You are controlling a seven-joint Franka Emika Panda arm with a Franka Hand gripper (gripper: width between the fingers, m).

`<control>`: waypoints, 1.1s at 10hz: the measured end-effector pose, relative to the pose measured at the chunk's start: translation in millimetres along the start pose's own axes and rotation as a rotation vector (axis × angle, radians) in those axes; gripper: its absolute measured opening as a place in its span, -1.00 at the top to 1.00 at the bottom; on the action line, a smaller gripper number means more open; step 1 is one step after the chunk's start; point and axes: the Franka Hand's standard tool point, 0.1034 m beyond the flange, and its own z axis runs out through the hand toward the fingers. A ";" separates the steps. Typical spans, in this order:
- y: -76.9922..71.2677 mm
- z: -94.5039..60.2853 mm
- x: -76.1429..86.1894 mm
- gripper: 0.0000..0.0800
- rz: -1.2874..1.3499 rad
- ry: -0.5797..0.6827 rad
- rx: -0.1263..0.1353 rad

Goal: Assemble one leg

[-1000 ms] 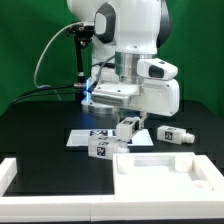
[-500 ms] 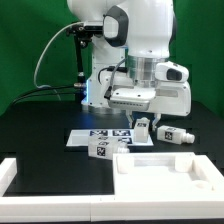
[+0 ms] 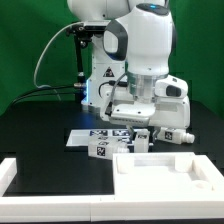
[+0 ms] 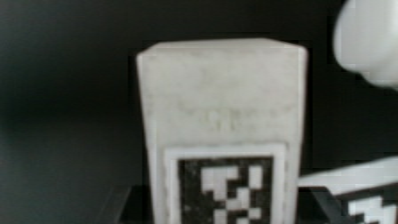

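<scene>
My gripper (image 3: 141, 127) hangs over the black table, just behind the large white tray-like piece, and is shut on a leg (image 3: 143, 136), a small white block with a black-and-white tag. In the wrist view this leg (image 4: 217, 100) fills the middle and runs down between my dark fingers (image 4: 134, 205), its tag towards the gripper (image 4: 217, 208). A second leg (image 3: 103, 147) lies at the front of the marker board. A third leg (image 3: 176, 135) lies on the exterior view's right.
The marker board (image 3: 88, 136) lies flat behind the large white tray-like piece (image 3: 165, 172). A white rim piece (image 3: 10, 176) sits at the front on the exterior view's left. The robot base and a cable stand behind.
The arm has swung towards the exterior view's right and turned at the wrist, taking the held leg with it and then lowering it a little.
</scene>
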 end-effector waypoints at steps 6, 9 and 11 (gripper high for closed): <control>13.6 1.0 -2.1 0.29 0.082 0.007 -0.004; 12.4 1.3 -2.5 -0.10 0.098 0.007 -0.004; 12.7 -1.6 -1.7 -0.46 0.124 0.008 0.005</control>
